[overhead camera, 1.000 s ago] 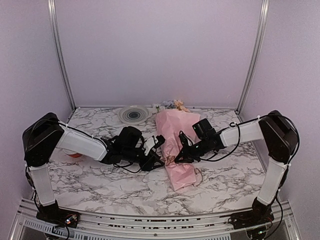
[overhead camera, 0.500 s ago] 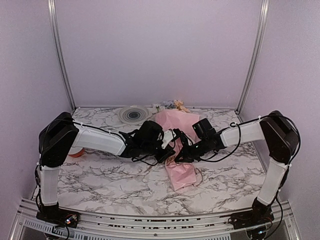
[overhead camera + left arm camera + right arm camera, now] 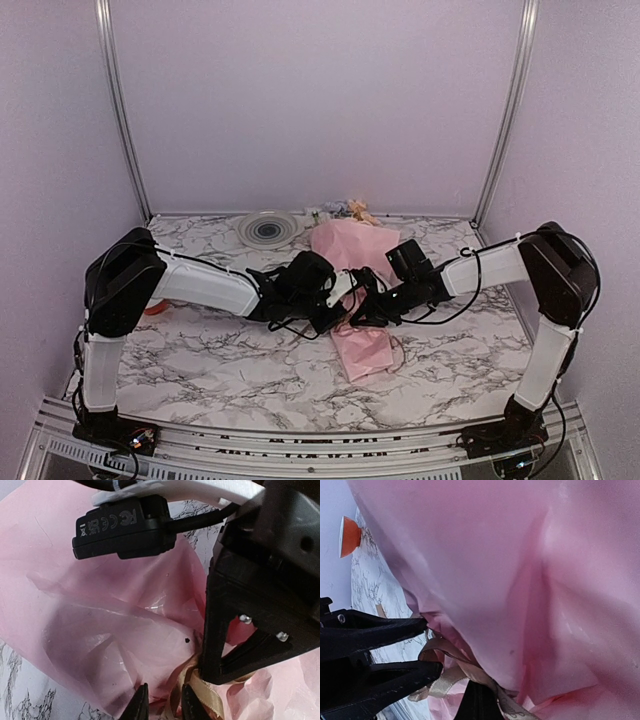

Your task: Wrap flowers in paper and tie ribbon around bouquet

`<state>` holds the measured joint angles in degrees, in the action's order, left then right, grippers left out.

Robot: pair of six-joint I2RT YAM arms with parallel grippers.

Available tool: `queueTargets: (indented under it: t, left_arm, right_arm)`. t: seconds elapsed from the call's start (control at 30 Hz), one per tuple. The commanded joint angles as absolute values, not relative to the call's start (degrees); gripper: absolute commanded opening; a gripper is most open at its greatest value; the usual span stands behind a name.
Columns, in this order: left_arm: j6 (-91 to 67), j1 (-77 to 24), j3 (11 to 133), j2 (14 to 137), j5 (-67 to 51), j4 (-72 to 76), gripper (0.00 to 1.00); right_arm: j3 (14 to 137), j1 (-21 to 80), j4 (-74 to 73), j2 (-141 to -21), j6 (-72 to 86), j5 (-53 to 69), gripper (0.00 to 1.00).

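Three views, taking them in order. From above: seeing the bouquet (image 3: 350, 250) lying on the marble desk (image 3: 200, 350), wide end pointing away, with the flowers (image 3: 352, 210) just peeking out back there. Got the left tool (image 3: 343, 305) and right tool (image 3: 365, 310) crowded nose to nose over the narrow middle of the cone. Also spotting a round plate (image 3: 268, 228) at the back, well apart.

Left wrist: looking down past own tips at the ribbon (image 3: 202, 692) looped against the pink paper (image 3: 75, 580). Jaws set close with a strand running between them, but can't tell about an actual pinch. Also catching the right tool up close, tips squeezed together right on the loop.

Right wrist: same story from the other side, closed and seemingly clamped on the ribbon just under the paper. Orange bowl (image 3: 350, 535) way off in the corner.

Worries: pulling with a half-grip on the left and losing the strand, undoing the loop. Knocking tools together, given so little room. Snagging and tearing that thin paper, or dragging the whole cone sideways. Worth firming up that left pinch first.
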<state>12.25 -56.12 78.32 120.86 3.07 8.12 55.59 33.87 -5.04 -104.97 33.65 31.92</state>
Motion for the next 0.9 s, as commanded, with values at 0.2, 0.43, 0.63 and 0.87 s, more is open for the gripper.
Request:
queueTargets:
  t: [0.2, 0.43, 0.63, 0.87]
  left_arm:
    - [4.9, -54.7, 71.9, 116.5, -0.7, 16.2, 0.35]
    - [2.5, -53.4, 65.5, 110.7, -5.3, 24.9, 0.45]
    - [6.9, -54.0, 59.6, 109.7, -10.8, 29.2, 0.5]
    - [14.1, -57.4, 59.7, 110.6, -4.3, 31.0, 0.38]
  right_arm:
    - [55.5, 34.3, -2.2, -103.1, 33.1, 32.2, 0.02]
    - [55.5, 34.3, -1.3, -103.6, 33.3, 33.2, 0.0]
    - [55.8, 34.3, -1.4, -103.5, 33.1, 33.8, 0.0]
    - [56.1, 34.3, -1.7, -103.8, 33.0, 34.1, 0.0]
